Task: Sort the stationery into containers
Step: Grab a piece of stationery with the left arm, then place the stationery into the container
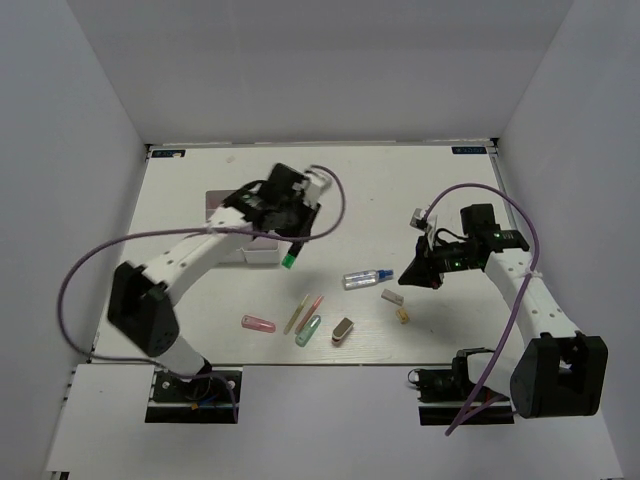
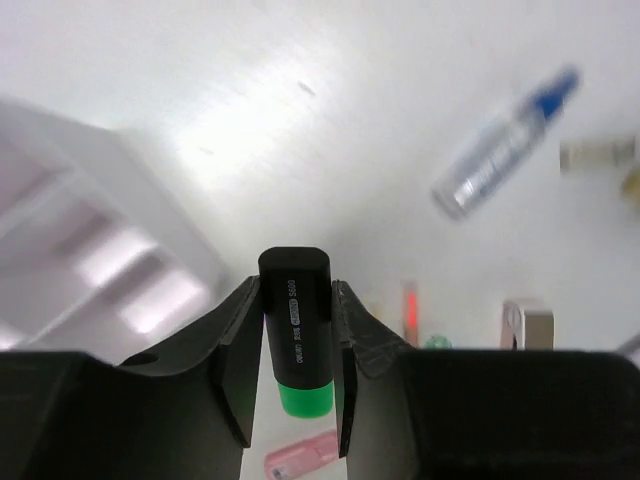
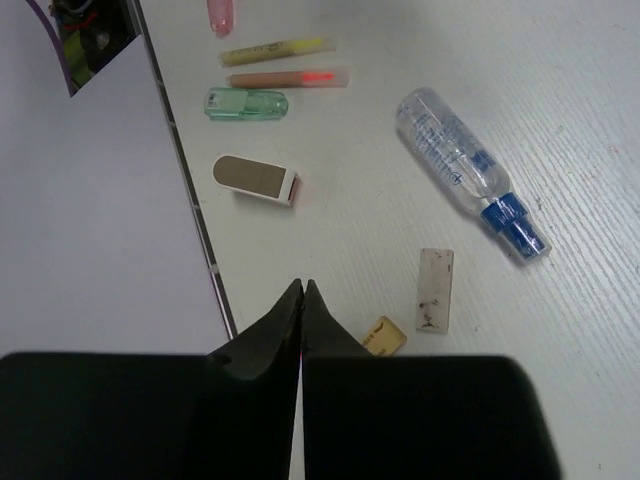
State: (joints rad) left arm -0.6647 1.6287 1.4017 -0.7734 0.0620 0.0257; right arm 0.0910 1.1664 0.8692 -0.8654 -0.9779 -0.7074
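Note:
My left gripper (image 1: 291, 240) is shut on the green black-capped highlighter (image 1: 288, 260) and holds it above the table, just right of the white organizer box (image 1: 222, 205), which the arm mostly hides. In the left wrist view the highlighter (image 2: 296, 330) stands between the fingers, with the box (image 2: 90, 230) at the left. My right gripper (image 1: 415, 272) is shut and empty, above the small grey block (image 3: 435, 290) and tan block (image 3: 383, 335). The clear blue-capped bottle (image 1: 367, 278) lies mid-table. The pink capsule (image 1: 257, 323), yellow pen (image 1: 296, 316), pink pen (image 1: 313, 304) and teal tube (image 1: 308, 330) lie near the front edge.
A brown-topped block (image 1: 343, 329) lies right of the teal tube. The table's near edge (image 3: 190, 190) runs down the left of the right wrist view. White walls enclose the table on three sides.

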